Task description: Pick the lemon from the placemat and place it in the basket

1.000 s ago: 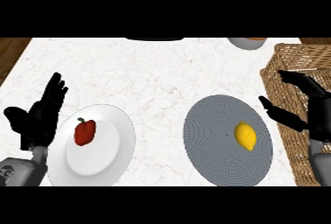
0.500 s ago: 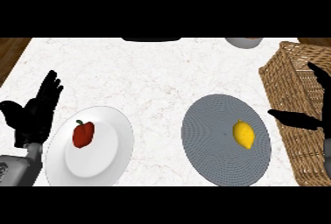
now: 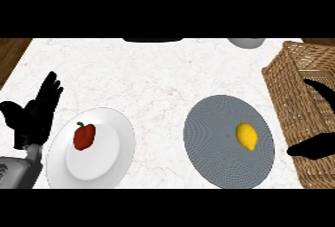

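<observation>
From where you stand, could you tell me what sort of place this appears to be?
Most likely a kitchen counter: a pale marble-look worktop holds a white plate with a red pepper, a grey placemat with a lemon, and a wicker basket at the right.

Right hand [image 3: 318,144] was mostly cut off by the right edge, only finger and thumb tips showed over the basket [image 3: 294,88], so its palm couldn't be read. Basket also ran out of frame on the right. At the counter's far edge, a grey bowl [image 3: 247,42] and a dark object [image 3: 153,40] were clipped, unidentifiable. Left forearm [image 3: 16,170] was cut at the lower-left corner.
</observation>
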